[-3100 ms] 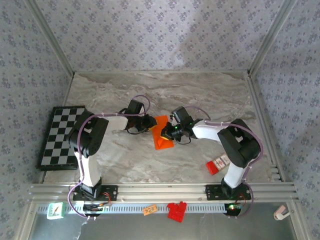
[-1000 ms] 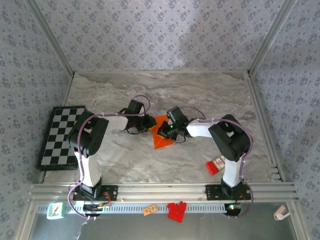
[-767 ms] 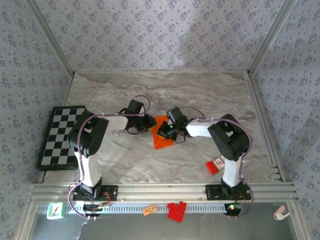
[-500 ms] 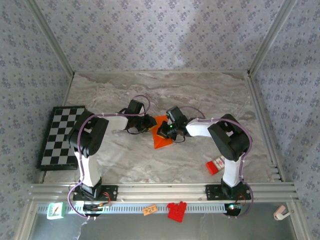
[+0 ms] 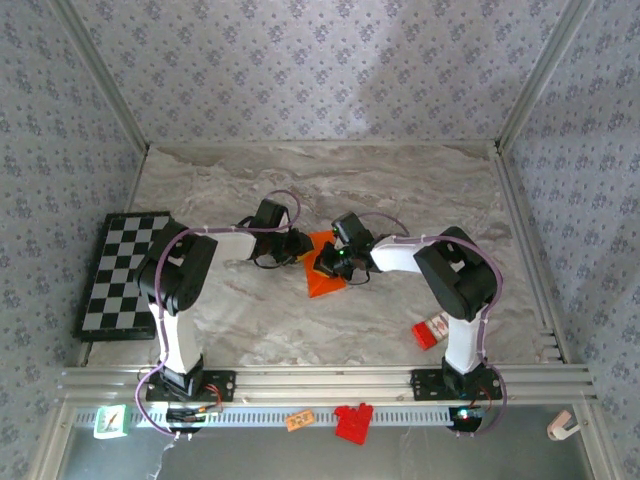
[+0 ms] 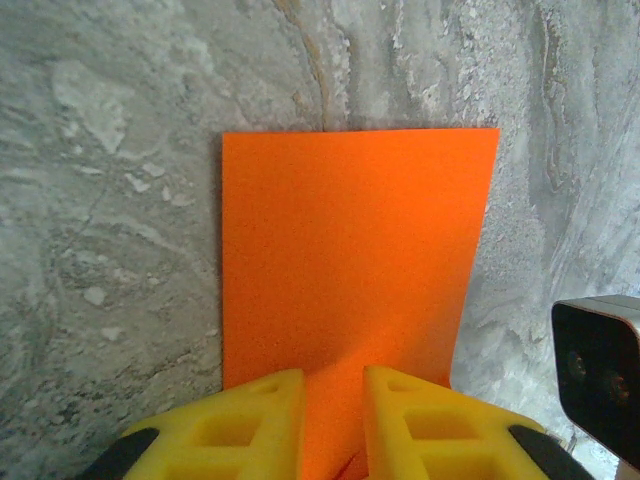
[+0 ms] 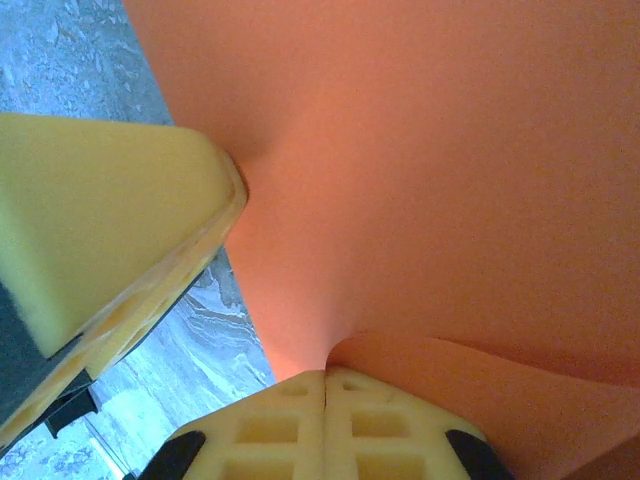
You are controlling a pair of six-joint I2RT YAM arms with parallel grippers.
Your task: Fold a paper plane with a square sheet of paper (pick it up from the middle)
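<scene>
R gripper (image 7: 325,378): clenched, the two yellow fingertips meet w/ no gap. They pinch a thin flap of the orange sheet (image 7: 430,150), which curls up and away from the tips and covers most of the R wrist view. Another yellow finger (image 7: 100,230) stands at the left of that view, pressed close to the sheet's edge, w/ marble table (image 7: 60,50) behind it.

L gripper (image 6: 333,420): jaws a little apart, narrow gap. In the L wrist view the orange sheet (image 6: 350,250) lies flat on the marble and runs through the gap. I see nothing pinched btw. the fingers (image 6: 255,420), so it is released. Far edge of the sheet is straight, its right side bends slightly inward. A small fold shows at the bottom, just under the gap. A black camera body (image 6: 598,365) sits at the right edge.

Top view: L gripper (image 5: 298,245) and R gripper (image 5: 325,262) meet over the orange sheet (image 5: 325,283), approx. mid-table, L one at its left side, R one on top of it. Both arms are bent inward from their bases at the near edge.

Farther out: checkerboard (image 5: 120,275) at the table's left edge; small red-and-white box (image 5: 435,328) near right, beside the R arm's base; red blocks (image 5: 352,422) and a small orange tag (image 5: 298,420) on the near ledge, in front of the rail.
</scene>
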